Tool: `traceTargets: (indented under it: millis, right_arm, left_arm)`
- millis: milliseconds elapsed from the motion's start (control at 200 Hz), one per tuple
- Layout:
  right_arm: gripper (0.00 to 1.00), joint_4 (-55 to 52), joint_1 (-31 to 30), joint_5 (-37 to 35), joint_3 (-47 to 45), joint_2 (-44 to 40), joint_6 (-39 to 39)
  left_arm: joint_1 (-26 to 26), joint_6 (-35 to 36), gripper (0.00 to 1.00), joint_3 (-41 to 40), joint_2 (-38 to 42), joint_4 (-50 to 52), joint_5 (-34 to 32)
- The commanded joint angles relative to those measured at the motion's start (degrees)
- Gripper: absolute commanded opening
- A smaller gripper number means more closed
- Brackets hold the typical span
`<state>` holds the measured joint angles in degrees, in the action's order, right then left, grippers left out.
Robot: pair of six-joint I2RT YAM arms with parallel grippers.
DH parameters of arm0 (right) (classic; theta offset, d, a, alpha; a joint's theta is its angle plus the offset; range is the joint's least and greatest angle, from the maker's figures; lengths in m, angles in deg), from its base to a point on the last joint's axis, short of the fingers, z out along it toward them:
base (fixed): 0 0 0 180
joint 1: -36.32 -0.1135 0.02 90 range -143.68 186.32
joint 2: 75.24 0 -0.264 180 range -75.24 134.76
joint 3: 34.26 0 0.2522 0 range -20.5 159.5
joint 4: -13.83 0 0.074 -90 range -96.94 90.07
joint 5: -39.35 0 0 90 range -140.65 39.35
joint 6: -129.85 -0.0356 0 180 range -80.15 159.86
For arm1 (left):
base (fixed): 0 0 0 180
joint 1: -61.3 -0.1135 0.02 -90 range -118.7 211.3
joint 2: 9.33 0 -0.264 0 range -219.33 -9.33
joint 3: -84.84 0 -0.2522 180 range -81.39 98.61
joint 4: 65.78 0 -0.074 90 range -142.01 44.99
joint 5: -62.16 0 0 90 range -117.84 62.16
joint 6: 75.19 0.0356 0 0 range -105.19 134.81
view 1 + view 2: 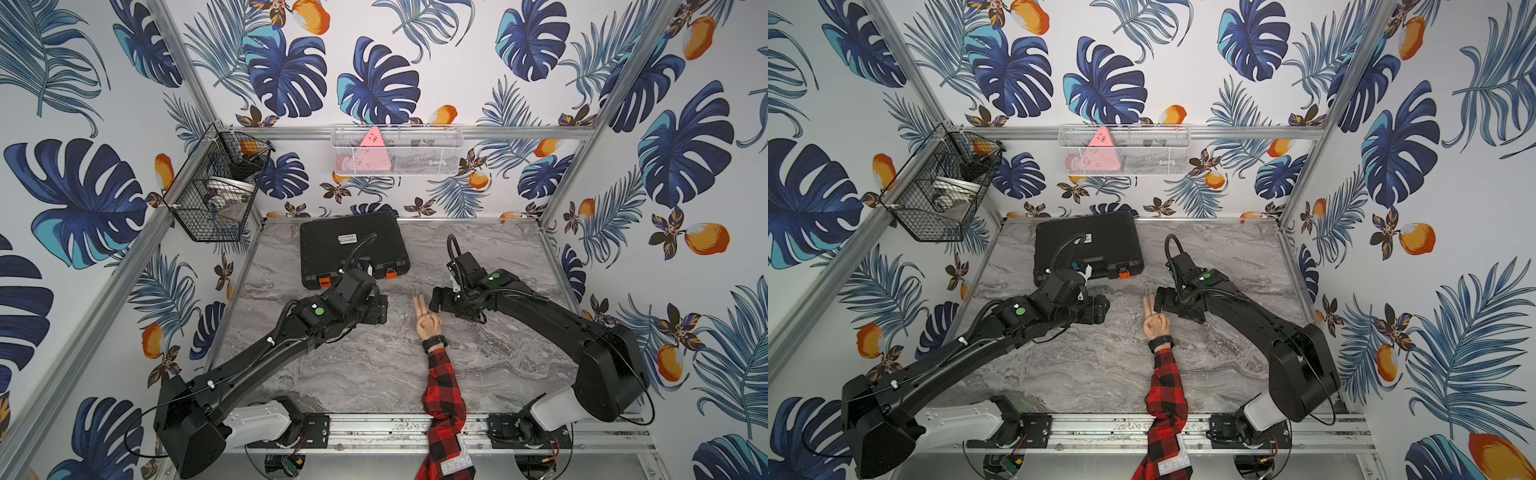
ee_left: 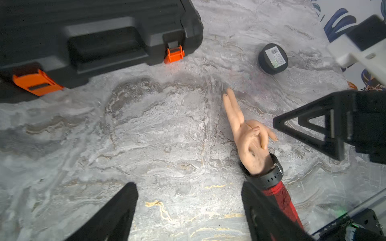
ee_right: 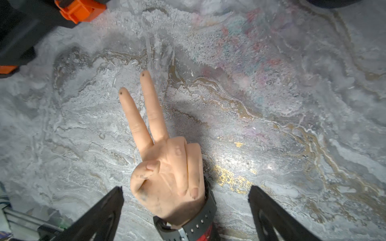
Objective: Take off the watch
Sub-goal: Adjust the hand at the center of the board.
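Observation:
The watch (image 1: 434,343) (image 1: 1160,343), black, is strapped round the wrist of a mannequin hand (image 1: 428,324) that lies on the marble table with two fingers straight. The strap holes and buckle show in the left wrist view (image 2: 269,177) and in the right wrist view (image 3: 194,225). My left gripper (image 1: 379,309) (image 2: 189,185) is open, left of the hand, both fingers high over the table, well away from the sleeve. My right gripper (image 1: 437,300) (image 3: 186,188) is open above the hand, jaws wide on either side of the wrist, touching nothing.
A red plaid sleeve (image 1: 442,390) runs from the wrist to the table's front rail. A black tool case (image 1: 353,245) with orange latches lies behind the left arm. A black puck with a white label (image 2: 273,58) sits beyond the fingers. Wire baskets (image 1: 220,187) (image 1: 397,149) hang on the walls.

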<state>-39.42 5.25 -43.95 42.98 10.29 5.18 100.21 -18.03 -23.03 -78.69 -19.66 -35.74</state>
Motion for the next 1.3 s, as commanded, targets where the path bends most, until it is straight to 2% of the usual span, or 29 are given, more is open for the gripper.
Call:
traceTargets:
  millis: [0,205,355,600,871,1001,1291]
  right_arm:
    - [0.96,3.7,1.69,7.47,-4.31,-3.61,0.91]
    - [0.96,8.97,2.83,12.65,-15.83,-11.79,-2.53]
    - [0.93,13.62,2.69,14.49,-20.66,-11.84,-6.34]
    - [0.94,13.17,2.39,12.41,-16.07,-5.68,-4.49]
    - [0.97,5.47,-3.1,2.83,-9.84,5.39,-1.4]
    - [0.95,3.71,-6.03,-1.42,-8.86,8.13,-4.34]
    - [0.82,11.14,-11.15,-0.61,-10.11,6.27,-15.97]
  left_arm:
    - [1.38,-4.21,0.83,-0.35,-1.62,-3.71,2.81]
    - [3.6,-8.08,0.84,-3.02,-4.16,-9.03,6.55]
    - [5.12,-10.05,0.82,-5.58,-5.92,-13.12,9.07]
    - [6.34,-9.67,0.82,-5.01,-7.29,-13.16,8.66]
    - [6.33,-8.33,0.82,-4.38,-6.91,-11.46,7.55]
    - [6.28,-8.07,0.82,-4.93,-6.71,-11.27,7.46]
    - [6.3,-7.93,0.81,-6.7,-7.31,-13.08,8.5]
